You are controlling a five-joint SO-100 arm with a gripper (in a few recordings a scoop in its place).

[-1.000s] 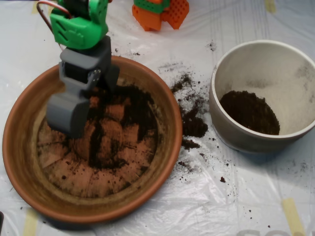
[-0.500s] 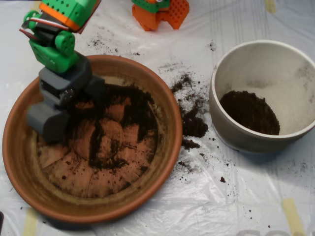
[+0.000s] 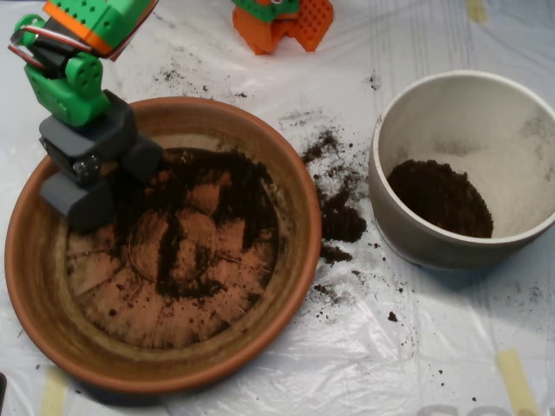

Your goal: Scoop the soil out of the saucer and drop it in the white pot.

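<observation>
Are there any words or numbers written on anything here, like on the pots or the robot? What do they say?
No, there is nothing to read.
The saucer: no letters, just ridges and soil.
The white pot: plain walls, no label.
The grey gripper and the green and orange robot parts: no writing that shows.
Bottom edge of the table cover: faint grey shapes, too blurred to tell if they are letters.

Terracotta-orange saucer [image 3: 52, 321], dark soil [image 3: 234, 195], off-white speckled pot [image 3: 520, 139].

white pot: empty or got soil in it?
Partly filled. A dark soil mound covers part of the white pot floor; its speckled inner walls are bare.
</observation>
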